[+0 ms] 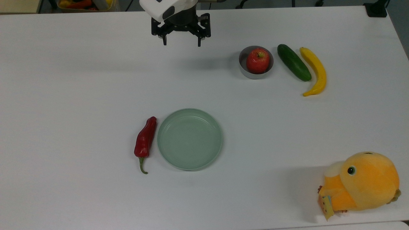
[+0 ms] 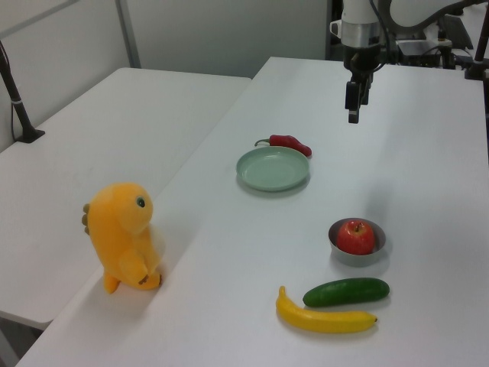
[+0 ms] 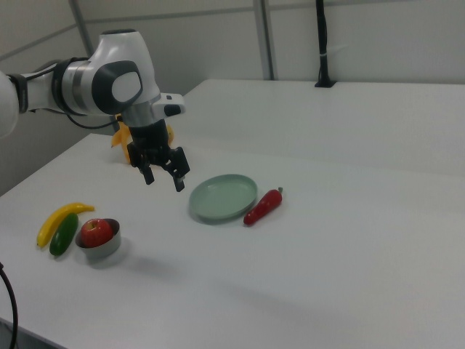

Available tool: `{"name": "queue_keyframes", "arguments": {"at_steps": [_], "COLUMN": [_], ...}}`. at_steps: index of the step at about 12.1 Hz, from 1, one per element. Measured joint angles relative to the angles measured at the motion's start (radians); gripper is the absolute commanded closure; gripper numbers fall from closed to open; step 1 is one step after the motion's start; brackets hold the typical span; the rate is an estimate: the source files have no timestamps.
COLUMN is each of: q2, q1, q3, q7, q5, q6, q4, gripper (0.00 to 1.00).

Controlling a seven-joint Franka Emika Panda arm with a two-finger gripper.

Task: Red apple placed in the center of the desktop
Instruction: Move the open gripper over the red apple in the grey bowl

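Apple [image 1: 257, 60] sat inside a small grey bowl [image 1: 245, 71] on the desktop [image 1: 80, 95], stem up. Taking the bowl as reference: a cucumber [image 1: 294, 62] lay just beside it toward the top view's right, with a banana [image 1: 315, 71] beyond. A green plate [image 1: 189, 138] and a red chili [image 1: 145, 140] lay well apart from the bowl; a plush toy [image 1: 361, 182] stood farther still. The gripper [image 1: 181, 43] hung above the table, apart from the bowl, fingers spread wide and holding nothing.
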Motion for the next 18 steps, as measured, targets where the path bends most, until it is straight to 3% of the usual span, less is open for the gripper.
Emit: {"name": "queue_keyframes", "arguments": {"at_steps": [12, 18], "q2": [0.000, 0.000], "q1": [-0.001, -0.004], "q3": [0.005, 0.059], "q7": [0.000, 0.007], "q5": [0.001, 0.004], "q6": [0.000, 0.000], "q4": [0.000, -0.003], "gripper": [0.00, 0.00]}}
